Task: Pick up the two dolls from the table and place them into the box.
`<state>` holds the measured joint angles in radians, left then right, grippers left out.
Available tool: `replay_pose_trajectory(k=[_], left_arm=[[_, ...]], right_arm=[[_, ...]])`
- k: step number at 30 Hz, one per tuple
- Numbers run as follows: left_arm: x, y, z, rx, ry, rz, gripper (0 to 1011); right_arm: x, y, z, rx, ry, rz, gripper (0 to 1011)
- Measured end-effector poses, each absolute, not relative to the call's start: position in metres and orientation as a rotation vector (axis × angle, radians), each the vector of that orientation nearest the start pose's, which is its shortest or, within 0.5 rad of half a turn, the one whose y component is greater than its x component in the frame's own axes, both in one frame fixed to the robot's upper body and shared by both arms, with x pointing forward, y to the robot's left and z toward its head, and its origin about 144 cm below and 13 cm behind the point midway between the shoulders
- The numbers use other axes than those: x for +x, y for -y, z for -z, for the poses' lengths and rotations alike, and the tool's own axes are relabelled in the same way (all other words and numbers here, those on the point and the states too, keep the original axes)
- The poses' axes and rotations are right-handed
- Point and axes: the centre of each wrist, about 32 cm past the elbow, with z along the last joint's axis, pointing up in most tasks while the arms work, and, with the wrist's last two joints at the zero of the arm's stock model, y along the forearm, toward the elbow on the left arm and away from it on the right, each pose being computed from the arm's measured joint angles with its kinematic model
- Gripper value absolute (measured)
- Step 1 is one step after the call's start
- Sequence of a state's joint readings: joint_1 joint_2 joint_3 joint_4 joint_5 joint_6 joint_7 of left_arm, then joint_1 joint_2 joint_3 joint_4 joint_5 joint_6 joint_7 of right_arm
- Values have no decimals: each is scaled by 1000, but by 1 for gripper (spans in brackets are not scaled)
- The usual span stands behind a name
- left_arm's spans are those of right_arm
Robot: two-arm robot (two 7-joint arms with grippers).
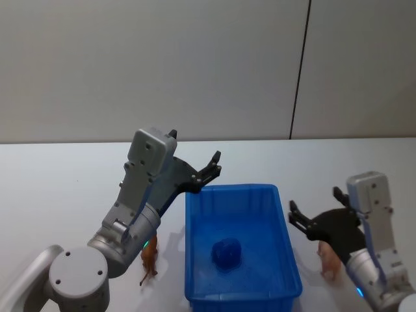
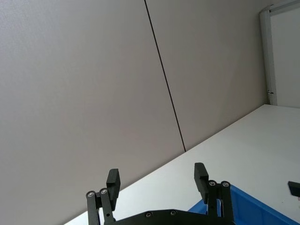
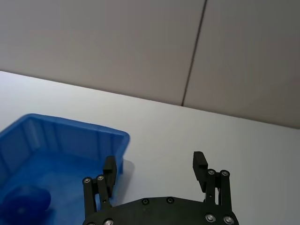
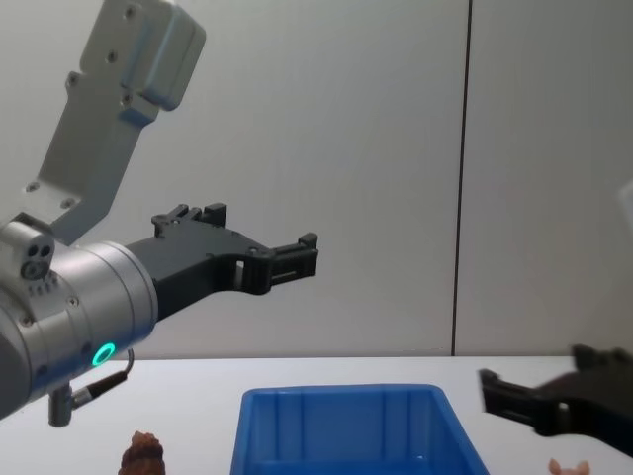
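Note:
The blue box (image 1: 231,189) sits on the white table (image 1: 65,182) in front of me, with a round blue lump (image 1: 227,253) inside. A small brown doll (image 1: 149,260) stands on the table left of the box; the chest view shows the same doll (image 4: 143,453) low down. A pale pink doll (image 1: 329,260) stands right of the box, under my right arm. My left gripper (image 1: 211,167) hangs open and empty, raised over the box's far left corner. My right gripper (image 1: 316,203) is open and empty just right of the box, above the pink doll.
A grey wall with a dark vertical seam (image 1: 299,71) rises behind the table. The blue lump (image 3: 26,201) lies on the box floor in the right wrist view. A white door frame (image 2: 269,51) stands far off in the left wrist view.

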<state>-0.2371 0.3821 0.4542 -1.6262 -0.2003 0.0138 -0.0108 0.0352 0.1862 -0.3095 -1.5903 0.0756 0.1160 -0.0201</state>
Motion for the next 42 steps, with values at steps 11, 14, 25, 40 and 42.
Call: replay_pose_trajectory(k=[11, 14, 25, 40, 42], left_arm=[[492, -198, -1204, 61, 268, -1124, 1001], [492, -198, -1204, 61, 268, -1124, 1001], [492, -198, -1204, 61, 268, -1124, 1001], [492, -198, -1204, 61, 268, -1124, 1001], [492, -198, -1204, 61, 268, -1124, 1001]], right_arm=[[437, 196, -1139, -223, -42, 1391, 1001], [435, 198, -1137, -228, -63, 1396, 1001], [430, 202, -1127, -227, -120, 1357, 1001], [425, 203, -1109, -245, -199, 1333, 961], [424, 203, -1106, -250, -210, 1332, 905]])
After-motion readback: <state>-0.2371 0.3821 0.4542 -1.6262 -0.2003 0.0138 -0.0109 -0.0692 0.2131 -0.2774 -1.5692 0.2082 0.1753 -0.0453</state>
